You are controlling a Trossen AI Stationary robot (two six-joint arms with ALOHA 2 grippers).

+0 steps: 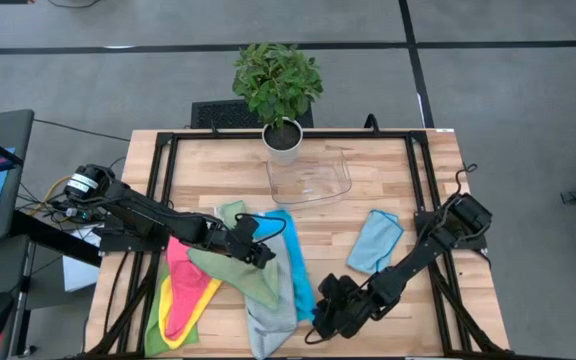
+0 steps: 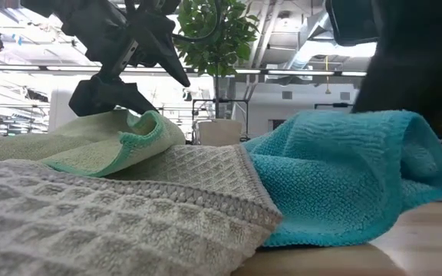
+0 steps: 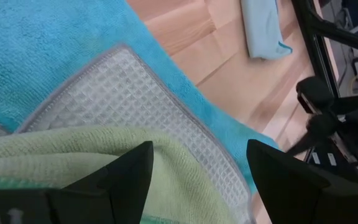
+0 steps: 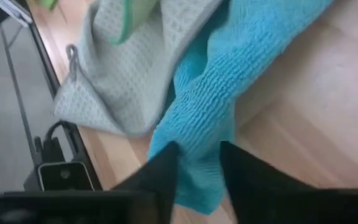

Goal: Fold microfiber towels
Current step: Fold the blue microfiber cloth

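Observation:
A heap of microfiber towels lies at the table's near left. In it a green one (image 1: 236, 252) lies on a grey waffle one (image 1: 270, 318), and the grey one overlaps a bright blue strip (image 1: 294, 268). Pink (image 1: 179, 283) and yellow (image 1: 182, 318) towels lie on the heap's left side. A light blue folded towel (image 1: 376, 240) lies apart at the right. My left gripper (image 3: 201, 149) stands open over the green towel (image 3: 98, 155). My right gripper (image 4: 199, 148) is closing on the blue strip's near end. My left gripper's lower finger (image 2: 107, 95) stands right at the green towel's raised fold (image 2: 138, 123); I cannot tell whether it touches. My right gripper has the bright blue towel's near end (image 4: 197, 171) between its two fingers, which slant down from the table's right. The cloth is bunched there; the rest lies on the table, partly under the grey towel.
A clear plastic tray (image 1: 313, 180) and a potted plant (image 1: 280, 95) stand at the far middle. Bare wood (image 1: 398, 195) shows on the table's right half, around the light blue towel. A dark frame (image 1: 168, 150) runs around the tabletop.

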